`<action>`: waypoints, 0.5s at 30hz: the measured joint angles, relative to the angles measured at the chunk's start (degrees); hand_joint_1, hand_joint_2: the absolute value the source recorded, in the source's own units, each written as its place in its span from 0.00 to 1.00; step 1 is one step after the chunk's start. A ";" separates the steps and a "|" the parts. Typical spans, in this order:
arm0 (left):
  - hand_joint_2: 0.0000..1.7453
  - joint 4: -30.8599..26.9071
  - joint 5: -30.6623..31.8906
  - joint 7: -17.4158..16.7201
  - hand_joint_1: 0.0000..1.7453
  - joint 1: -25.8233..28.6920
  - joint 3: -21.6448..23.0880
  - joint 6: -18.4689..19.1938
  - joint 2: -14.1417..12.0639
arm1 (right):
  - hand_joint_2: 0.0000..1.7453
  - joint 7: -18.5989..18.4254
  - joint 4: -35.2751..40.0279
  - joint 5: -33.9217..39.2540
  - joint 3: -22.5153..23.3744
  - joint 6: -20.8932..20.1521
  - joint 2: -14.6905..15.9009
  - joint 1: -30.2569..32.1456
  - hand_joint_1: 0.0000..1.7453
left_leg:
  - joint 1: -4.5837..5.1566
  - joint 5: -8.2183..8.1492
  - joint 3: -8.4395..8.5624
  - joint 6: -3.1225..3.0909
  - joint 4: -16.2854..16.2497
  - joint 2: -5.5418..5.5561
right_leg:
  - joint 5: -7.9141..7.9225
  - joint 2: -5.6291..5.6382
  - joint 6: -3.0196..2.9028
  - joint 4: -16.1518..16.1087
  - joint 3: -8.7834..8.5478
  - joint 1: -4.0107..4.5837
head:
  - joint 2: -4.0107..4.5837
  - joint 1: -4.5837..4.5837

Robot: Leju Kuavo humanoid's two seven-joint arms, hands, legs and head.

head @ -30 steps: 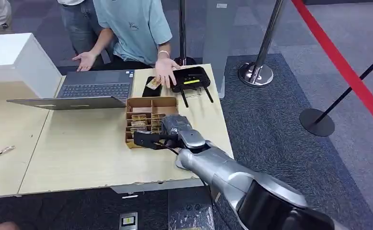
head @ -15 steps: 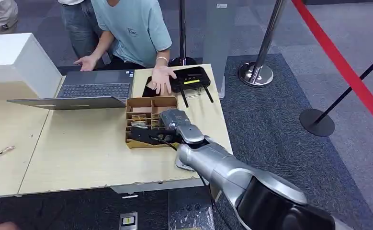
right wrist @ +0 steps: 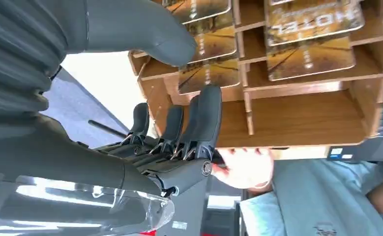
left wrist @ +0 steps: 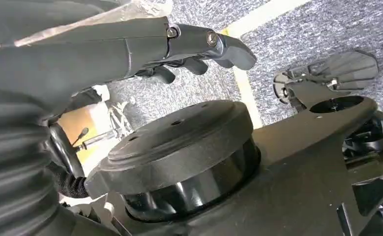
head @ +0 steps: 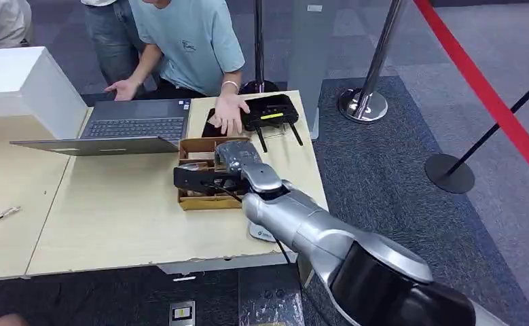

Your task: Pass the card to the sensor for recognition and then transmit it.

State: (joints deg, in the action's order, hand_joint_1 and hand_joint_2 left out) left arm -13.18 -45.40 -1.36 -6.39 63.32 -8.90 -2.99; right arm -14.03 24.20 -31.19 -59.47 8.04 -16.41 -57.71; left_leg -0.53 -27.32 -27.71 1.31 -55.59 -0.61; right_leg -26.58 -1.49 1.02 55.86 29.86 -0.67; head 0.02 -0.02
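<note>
The robot's right hand [head: 204, 178] reaches over the brown compartmented cardboard card box [head: 192, 203] on the pale wooden table [head: 112, 217], its dark fingers [right wrist: 206, 115] spread apart and its thick grey thumb [right wrist: 150, 32] set opposite them, with nothing held between. In the right wrist view the fingertips hang just beside a gold-brown printed card [right wrist: 209, 74] standing in one of the box's slots, and further cards of the same kind [right wrist: 309, 59] fill the neighbouring slots (lettering shows on some of them, too turned to read). The silver right arm [head: 316, 238] comes in from the lower right across the table's near edge. The left hand [left wrist: 199, 46] hangs beside the robot's body over grey carpet, its fingers loosely extended and empty. Beyond the box, at the table's far edge, sits a black card sensor with two short antennas [head: 271, 112], and a person in a light blue T-shirt [head: 193, 41] rests a hand [head: 229, 112] on the table just left of it, over a flat black pad [head: 210, 125]. To the left an open grey laptop [head: 136, 125] lies nearly flat, and a white box [head: 27, 85] stands at the far left corner. Chrome barrier posts [head: 370, 81] and a red belt [head: 485, 88] cross the grey carpet on the right.
</note>
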 joint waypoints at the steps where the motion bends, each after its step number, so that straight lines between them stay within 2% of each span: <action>1: 1.00 0.00 -0.20 0.00 0.00 0.01 0.00 -0.02 0.00 | 1.00 0.00 0.00 0.11 0.00 0.00 -0.09 0.01 0.52 | 0.00 0.00 0.00 0.00 0.00 0.00 | 0.00 0.00 0.00 0.00 0.00 0.00 | 0.00 0.00; 15: 1.00 0.00 -1.47 -0.72 0.00 -0.05 0.18 0.15 0.00 | 1.00 1.44 -0.96 2.08 -0.02 -0.24 -1.47 2.77 0.56 | 0.00 0.00 0.00 0.00 0.00 0.00 | 0.00 0.00 0.00 0.00 0.01 0.00 | 0.00 0.00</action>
State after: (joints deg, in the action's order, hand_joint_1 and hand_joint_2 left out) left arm -13.18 -46.86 -2.08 -6.43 63.49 -8.74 -2.99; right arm -12.59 23.23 -29.11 -59.49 7.80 -17.88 -54.94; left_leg -0.53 -27.32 -27.71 1.31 -55.59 -0.61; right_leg -26.58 -1.49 1.02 55.86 29.87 -0.67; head 0.02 -0.02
